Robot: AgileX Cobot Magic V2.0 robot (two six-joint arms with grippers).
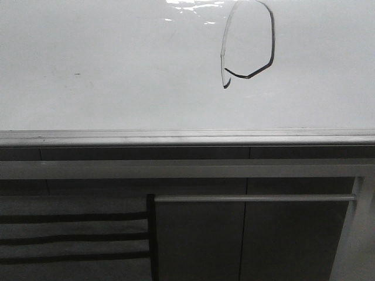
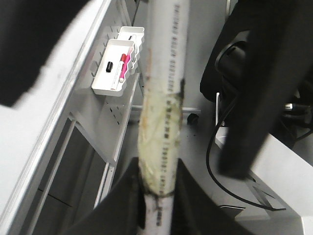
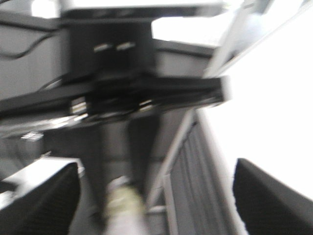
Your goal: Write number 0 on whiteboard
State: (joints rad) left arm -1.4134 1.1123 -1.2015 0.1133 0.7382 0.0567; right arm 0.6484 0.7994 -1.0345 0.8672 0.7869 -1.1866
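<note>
The whiteboard [image 1: 117, 70] fills the upper front view, with its grey metal edge strip [image 1: 176, 138] along the near side. The number 0 [image 1: 273, 41] is a thin black oval outline at the upper right, with a fainter left stroke and a small tail at the lower left. Neither gripper shows in the front view. In the left wrist view my left gripper [image 2: 159, 169] is shut on a white marker [image 2: 164, 73] wrapped in yellowed tape, off the board's edge. In the blurred right wrist view my right gripper [image 3: 156, 196] is open, with a pale blurred object [image 3: 122, 203] between its fingers, untouched.
A white tray [image 2: 115, 68] with pens hangs on the frame beside the board. A black chair [image 2: 264, 73] and a cable [image 2: 215, 161] are near the left arm. Below the board are grey rails, a pale bar [image 1: 252, 198] and black slats [image 1: 76, 234].
</note>
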